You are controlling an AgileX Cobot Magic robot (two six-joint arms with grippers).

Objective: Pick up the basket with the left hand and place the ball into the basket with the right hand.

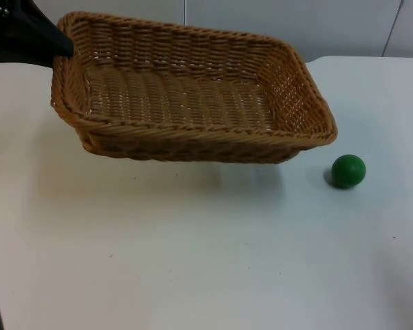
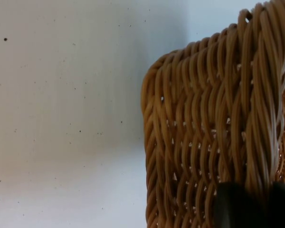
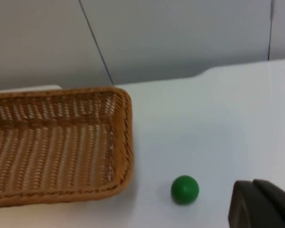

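A rectangular wicker basket (image 1: 193, 89) fills the upper middle of the top view, lifted off the white table (image 1: 193, 261) with its shadow below it. The left gripper (image 1: 63, 49), at the upper left of the frame, is clamped on the basket's left rim. A small green ball (image 1: 348, 170) sits on the table at right of centre, near the basket's right corner but apart from it. A fingertip of the right gripper (image 3: 263, 204) hangs above the table at the lower left of the frame, far from the ball; whether its jaws are apart cannot be told.
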